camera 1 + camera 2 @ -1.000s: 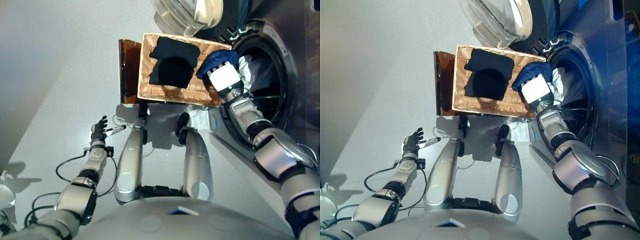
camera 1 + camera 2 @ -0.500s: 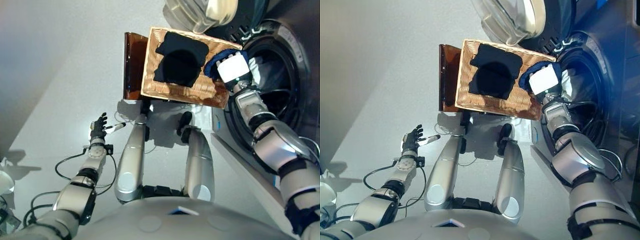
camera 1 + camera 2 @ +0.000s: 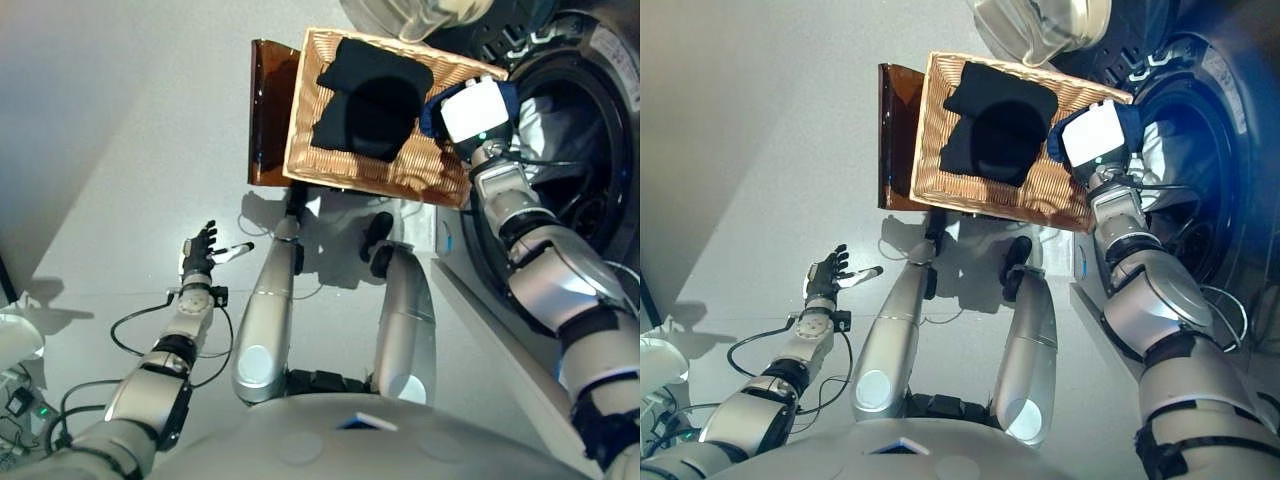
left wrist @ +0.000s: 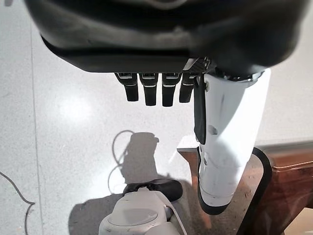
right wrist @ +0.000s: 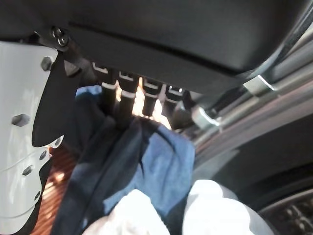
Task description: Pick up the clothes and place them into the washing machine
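My right hand (image 3: 478,108) is at the right rim of the wicker basket (image 3: 335,170), beside the washing machine's open mouth (image 3: 600,150). Its fingers (image 5: 124,100) are open against a dark blue cloth (image 5: 151,166), which also shows round the hand in the left eye view (image 3: 429,112). A black garment (image 3: 372,98) lies flat in the basket. White clothes (image 3: 562,128) lie inside the drum and also show in the right wrist view (image 5: 210,215). My left hand (image 3: 199,256) hangs low over the floor, open and empty, fingers straight (image 4: 146,93).
The basket rests on a low dark brown box (image 3: 268,110) left of the machine. The machine's round glass door (image 3: 1040,30) stands open above the basket's far edge. Grey floor spreads out to the left.
The whole picture has shifted, so the camera moved. My right hand is still open at the blue cloth at the basket's right rim by the machine's mouth. The left hand has not moved.
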Motion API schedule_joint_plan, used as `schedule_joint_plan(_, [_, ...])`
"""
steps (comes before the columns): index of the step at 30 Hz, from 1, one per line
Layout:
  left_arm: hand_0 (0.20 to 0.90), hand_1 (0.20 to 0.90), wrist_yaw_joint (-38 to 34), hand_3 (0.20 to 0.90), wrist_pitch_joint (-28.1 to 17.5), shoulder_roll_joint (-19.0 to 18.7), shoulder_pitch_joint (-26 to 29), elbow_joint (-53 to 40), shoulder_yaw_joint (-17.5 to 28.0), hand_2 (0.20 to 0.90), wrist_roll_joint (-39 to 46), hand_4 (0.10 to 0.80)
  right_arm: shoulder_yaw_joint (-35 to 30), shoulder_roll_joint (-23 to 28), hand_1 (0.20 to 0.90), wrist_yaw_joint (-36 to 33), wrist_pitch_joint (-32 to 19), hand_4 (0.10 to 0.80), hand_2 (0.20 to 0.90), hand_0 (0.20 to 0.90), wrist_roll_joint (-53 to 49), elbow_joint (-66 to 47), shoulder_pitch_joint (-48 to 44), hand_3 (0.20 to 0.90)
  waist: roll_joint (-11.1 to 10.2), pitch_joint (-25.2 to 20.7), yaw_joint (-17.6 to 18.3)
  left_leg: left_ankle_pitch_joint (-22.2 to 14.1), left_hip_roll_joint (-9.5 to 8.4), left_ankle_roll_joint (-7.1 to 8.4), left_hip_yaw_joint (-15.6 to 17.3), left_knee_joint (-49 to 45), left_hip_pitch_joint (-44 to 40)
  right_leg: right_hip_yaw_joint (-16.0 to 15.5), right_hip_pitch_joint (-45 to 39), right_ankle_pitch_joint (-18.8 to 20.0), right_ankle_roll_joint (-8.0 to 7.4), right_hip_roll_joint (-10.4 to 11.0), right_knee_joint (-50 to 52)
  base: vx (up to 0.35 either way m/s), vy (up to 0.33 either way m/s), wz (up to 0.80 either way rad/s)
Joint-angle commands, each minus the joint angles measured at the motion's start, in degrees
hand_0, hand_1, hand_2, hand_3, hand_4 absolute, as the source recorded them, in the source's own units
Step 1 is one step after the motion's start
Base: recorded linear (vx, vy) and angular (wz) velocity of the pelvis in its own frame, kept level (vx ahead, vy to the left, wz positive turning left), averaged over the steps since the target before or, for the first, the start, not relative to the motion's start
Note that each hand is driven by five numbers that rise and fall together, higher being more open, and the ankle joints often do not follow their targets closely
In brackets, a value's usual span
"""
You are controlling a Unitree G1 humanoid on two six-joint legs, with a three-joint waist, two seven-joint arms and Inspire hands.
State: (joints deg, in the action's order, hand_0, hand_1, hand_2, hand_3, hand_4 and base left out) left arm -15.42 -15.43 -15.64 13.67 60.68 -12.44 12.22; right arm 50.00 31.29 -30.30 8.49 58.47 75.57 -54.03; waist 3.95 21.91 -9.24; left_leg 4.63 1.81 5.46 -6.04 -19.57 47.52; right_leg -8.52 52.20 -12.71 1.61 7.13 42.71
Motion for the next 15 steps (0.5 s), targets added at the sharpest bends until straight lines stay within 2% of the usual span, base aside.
schedule_joint_plan(1, [0.9,0.9,-3.3,0.9,-2.27,-2.42,-1.89,-1.62,0.17,0.9,1.16,0.8,-0.45,4.5,0.9,-3.62,4.85,0.8,0.9,0.9,-2.44,0.53,-5.46,0.9,0.95,-1.51,-0.3,-9.32,-3.22,-1.03,3.15,-10.29,3.36,2.42,-1.35,5.41,-3.49,-2.09,-9.73,-0.02,-0.002,0.07])
schedule_joint_plan(2, [0.9,0.9,-3.4,0.9,-2.35,-2.45,-1.97,-1.9,0.01,0.9,1.11,0.8,-0.35,4.43,0.837,-3.95,5.08,0.755,0.837,0.837,-2.18,0.59,-5.66,0.837,1.09,-1.52,-0.39,-9.39,-3.2,-1.05,2.97,-10.69,3.82,2.37,-0.77,5.37,-3.5,-2.02,-9.14,-0.025,-0.013,0.09])
schedule_joint_plan(3, [0.9,0.9,-3.37,0.9,-2.41,-2.46,-2.05,-2.08,0.0,0.9,1.24,0.8,-0.37,4.4,0.505,-3.92,5.11,0.518,0.505,0.505,-2.04,0.78,-5.67,0.505,1.14,-1.61,-0.46,-9.42,-3.24,-1.06,2.86,-10.96,4.27,2.33,-0.29,5.28,-3.52,-1.96,-8.67,-0.024,-0.016,0.06])
schedule_joint_plan(4, [0.9,0.9,-3.45,0.9,-2.39,-2.55,-2.03,-2.17,0.02,0.9,1.28,0.8,-0.47,4.29,0.244,-3.85,5.24,0.331,0.244,0.244,-2.03,1.07,-5.68,0.244,1.23,-1.67,-0.48,-9.49,-3.25,-1.11,2.8,-11.35,4.77,2.25,0.27,5.14,-3.47,-1.93,-8.0,-0.016,-0.019,0.07])
schedule_joint_plan(5, [0.9,0.9,-3.58,0.9,-2.43,-2.72,-2.02,-2.33,0.09,0.9,1.21,0.8,-0.49,4.28,0.2,-3.95,5.33,0.3,0.2,0.2,-1.94,1.06,-5.81,0.2,1.33,-1.67,-0.52,-9.52,-3.2,-1.1,2.72,-11.53,5.03,2.21,0.5,4.95,-3.46,-1.98,-7.74,-0.011,-0.009,0.05])
schedule_joint_plan(15, [0.9,0.9,-3.93,0.9,-2.61,-3.18,-2.78,-2.29,0.43,0.9,0.81,0.8,-0.36,4.16,0.2,-4.39,6.57,0.3,0.2,0.2,-1.09,2.14,-5.76,0.2,1.64,-2.15,-0.75,-9.87,-3.32,-1.19,2.63,-13.18,7.35,2.17,2.84,4.12,-3.26,-1.44,-5.33,-0.006,-0.005,0.04])
